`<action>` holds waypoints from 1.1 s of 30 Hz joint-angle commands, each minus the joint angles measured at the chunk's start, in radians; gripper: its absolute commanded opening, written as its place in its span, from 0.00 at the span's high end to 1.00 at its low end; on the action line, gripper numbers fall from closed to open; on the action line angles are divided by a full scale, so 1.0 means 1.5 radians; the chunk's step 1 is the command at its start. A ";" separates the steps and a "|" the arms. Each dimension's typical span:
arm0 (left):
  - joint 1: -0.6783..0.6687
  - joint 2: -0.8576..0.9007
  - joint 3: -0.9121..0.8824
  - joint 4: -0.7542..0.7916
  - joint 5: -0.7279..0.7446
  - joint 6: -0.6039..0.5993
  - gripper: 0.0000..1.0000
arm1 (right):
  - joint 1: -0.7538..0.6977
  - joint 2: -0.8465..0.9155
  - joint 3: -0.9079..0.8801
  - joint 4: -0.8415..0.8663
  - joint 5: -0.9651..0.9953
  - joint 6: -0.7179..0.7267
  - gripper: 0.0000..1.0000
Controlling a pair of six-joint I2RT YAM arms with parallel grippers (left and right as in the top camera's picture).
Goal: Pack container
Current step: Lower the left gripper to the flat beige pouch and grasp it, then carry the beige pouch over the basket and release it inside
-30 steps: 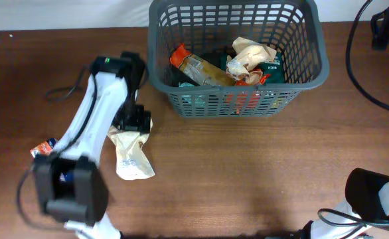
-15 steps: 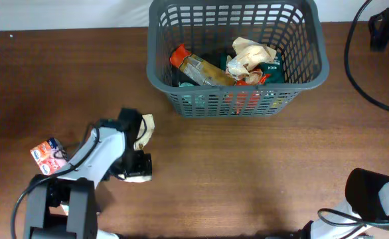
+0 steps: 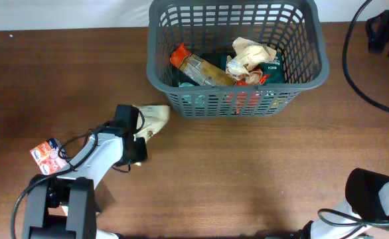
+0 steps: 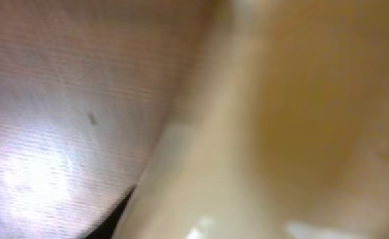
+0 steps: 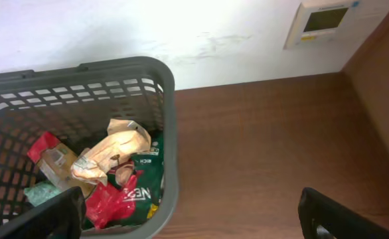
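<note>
Left gripper (image 3: pixel 140 127) looks clamped on beige packet (image 3: pixel 153 115); wrist view blurred. Container (image 3: pixel 201 105) near, ahead-right of it. Lift packet clear of rim, release over free corner. Right gripper (image 5: pixel 194 222) spread wide.

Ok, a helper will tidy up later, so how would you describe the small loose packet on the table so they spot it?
Start at the dark grey basket at the far edge of the table, then look to the near left, beside the left arm. A small packet lies there; unlike the plain cream pouch in the left claw, it is printed red and white.
</note>
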 commanded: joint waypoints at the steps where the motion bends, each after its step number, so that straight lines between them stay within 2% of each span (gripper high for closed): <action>1: 0.006 0.003 -0.009 0.030 -0.057 0.027 0.98 | -0.003 0.002 -0.003 -0.001 -0.008 0.006 0.01; 7: 0.006 -0.006 0.035 0.019 -0.131 0.064 0.98 | -0.003 0.002 -0.003 -0.001 -0.008 0.006 0.01; 14: 0.006 -0.056 0.229 -0.070 -0.217 0.155 0.98 | -0.003 0.002 -0.003 -0.001 -0.008 0.006 0.01; 23: 0.026 -0.092 0.480 -0.074 -0.218 0.252 0.98 | -0.003 0.002 -0.003 -0.002 -0.008 0.006 0.01; 30: 0.045 -0.092 0.595 -0.045 -0.214 0.297 0.99 | -0.003 0.002 -0.003 -0.004 -0.008 0.006 0.01; 33: 0.045 -0.092 0.622 -0.019 -0.178 0.305 0.99 | -0.003 0.002 -0.003 -0.004 -0.008 0.006 0.01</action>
